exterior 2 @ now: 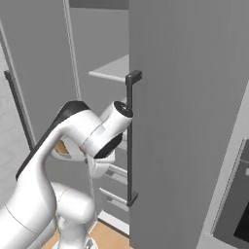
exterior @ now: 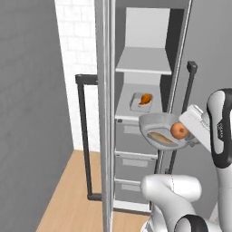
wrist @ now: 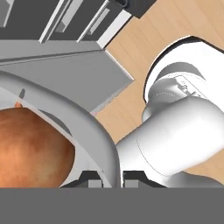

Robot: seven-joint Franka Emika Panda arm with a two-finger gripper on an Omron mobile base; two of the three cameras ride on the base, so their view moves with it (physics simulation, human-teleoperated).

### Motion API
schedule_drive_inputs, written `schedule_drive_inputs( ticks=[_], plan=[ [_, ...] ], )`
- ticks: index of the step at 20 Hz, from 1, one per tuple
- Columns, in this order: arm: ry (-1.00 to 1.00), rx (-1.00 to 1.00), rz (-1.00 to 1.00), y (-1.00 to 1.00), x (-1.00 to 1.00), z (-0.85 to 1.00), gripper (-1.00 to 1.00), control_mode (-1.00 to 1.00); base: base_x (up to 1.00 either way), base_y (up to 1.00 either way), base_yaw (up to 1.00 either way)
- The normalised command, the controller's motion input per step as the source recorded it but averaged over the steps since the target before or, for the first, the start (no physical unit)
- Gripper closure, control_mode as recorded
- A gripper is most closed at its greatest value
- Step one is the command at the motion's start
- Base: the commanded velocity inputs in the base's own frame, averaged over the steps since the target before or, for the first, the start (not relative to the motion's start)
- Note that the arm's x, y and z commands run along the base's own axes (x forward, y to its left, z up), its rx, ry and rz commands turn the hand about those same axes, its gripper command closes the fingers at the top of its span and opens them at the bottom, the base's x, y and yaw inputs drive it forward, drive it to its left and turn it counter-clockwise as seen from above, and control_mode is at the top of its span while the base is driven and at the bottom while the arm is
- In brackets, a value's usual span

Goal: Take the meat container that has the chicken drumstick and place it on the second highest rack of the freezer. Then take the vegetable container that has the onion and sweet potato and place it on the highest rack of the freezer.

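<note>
Gripper (wrist: 113, 177) is clamped on the rim of the vegetable bowl (exterior: 156, 124), pinching one edge only, so the bowl hangs out sideways from the hand. The onion (exterior: 179, 130) sits right against the near rim by the fingers and the sweet potato (exterior: 161, 137) lies flat on the bottom; any tilt on the way up likely rolls the onion out, or the load levers the rim out of the pinch. The bowl is in front of the open freezer, about level with the drawers, below both shelves, so it needs a long lift. The open door edge (exterior: 105, 113) stands just left of it and the other door's handle (exterior: 186, 97) just right: tight gap, a swing could clip either. Further in, the meat tray with the drumstick (exterior: 144, 100) is on the second shelf (exterior: 129, 112). The top shelf (exterior: 142, 63) is the target; coming in low would hit its front lip or go in over the meat tray on the second shelf.
</note>
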Motion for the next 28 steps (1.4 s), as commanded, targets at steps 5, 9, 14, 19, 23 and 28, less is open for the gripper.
schedule_drive_inputs(
  ticks=[5,9,14,19,23,28],
  plan=[
    [0.00,0.00,0.00,0.00,0.00,0.00,1.00,1.00,0.57,0.14,-0.16],
    [0.00,0.00,0.00,0.00,0.00,0.00,1.00,1.00,0.61,0.27,-0.05],
    [0.00,0.00,0.00,0.00,0.00,0.00,1.00,1.00,0.33,0.10,-0.01],
    [0.00,0.00,0.00,0.00,0.00,0.00,1.00,1.00,0.07,0.18,0.00],
    [-0.06,0.00,-0.02,0.04,0.05,0.50,1.00,-1.00,0.00,0.04,0.00],
    [-0.19,0.00,-0.05,0.01,0.38,0.92,1.00,-1.00,0.00,0.00,0.00]
  ],
)
